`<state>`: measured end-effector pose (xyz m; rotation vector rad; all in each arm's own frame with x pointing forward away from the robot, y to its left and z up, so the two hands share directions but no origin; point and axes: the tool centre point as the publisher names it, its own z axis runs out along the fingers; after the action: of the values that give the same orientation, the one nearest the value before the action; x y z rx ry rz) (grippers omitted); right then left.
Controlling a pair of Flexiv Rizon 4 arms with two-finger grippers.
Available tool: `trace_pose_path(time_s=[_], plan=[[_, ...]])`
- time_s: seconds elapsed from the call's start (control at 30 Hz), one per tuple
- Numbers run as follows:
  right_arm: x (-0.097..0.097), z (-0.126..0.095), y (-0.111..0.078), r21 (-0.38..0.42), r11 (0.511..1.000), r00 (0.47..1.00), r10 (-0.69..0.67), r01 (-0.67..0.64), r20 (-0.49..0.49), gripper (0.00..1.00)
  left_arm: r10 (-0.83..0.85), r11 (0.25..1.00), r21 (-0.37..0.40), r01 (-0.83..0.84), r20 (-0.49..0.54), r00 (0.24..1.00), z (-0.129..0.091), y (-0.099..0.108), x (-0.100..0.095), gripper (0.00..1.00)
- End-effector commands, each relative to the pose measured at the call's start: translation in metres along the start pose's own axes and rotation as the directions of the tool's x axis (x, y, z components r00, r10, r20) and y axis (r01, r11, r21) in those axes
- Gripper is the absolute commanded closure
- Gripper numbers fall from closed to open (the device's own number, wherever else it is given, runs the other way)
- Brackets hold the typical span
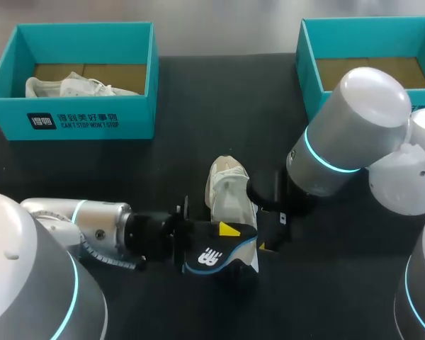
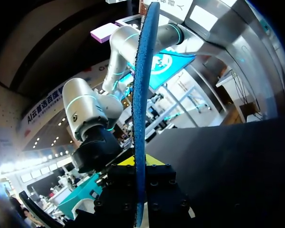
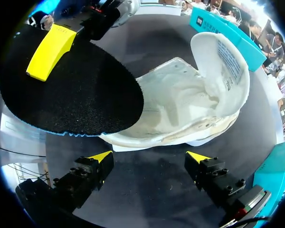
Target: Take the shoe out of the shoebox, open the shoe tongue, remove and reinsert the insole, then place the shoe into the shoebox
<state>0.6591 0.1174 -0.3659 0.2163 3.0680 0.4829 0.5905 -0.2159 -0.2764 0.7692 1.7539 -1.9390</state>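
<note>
- On the left box (image 1: 120, 106), front wall: a dark logo patch and two lines of dark print.
- On the insole (image 1: 212, 258), black face: a white logo.
- On the tongue (image 3: 226, 52), inner side: a printed label, too small to read.

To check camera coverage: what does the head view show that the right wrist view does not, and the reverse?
Only head view: a second white shoe inside the left shoebox. Only right wrist view: the bare inside of the shoe, its tongue folded back, and the open right gripper. Both: the left gripper shut on the insole, beside the shoe.
</note>
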Motion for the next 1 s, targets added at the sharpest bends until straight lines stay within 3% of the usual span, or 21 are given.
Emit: trace_pose_path(time_s=[0.03, 1.0], plan=[[0.001, 0.001, 0.0, 0.001, 1.0, 1.0, 0.0, 0.0, 0.001, 0.0, -0.002, 1.0, -0.019, 0.002, -0.001, 1.0, 0.001, -0.002, 0.001, 1.0], [0.001, 0.001, 0.0, 0.001, 1.0, 1.0, 0.0, 0.0, 0.001, 0.0, -0.011, 0.999, -0.046, 0.01, -0.017, 1.0, -0.002, 0.016, 0.005, 1.0]])
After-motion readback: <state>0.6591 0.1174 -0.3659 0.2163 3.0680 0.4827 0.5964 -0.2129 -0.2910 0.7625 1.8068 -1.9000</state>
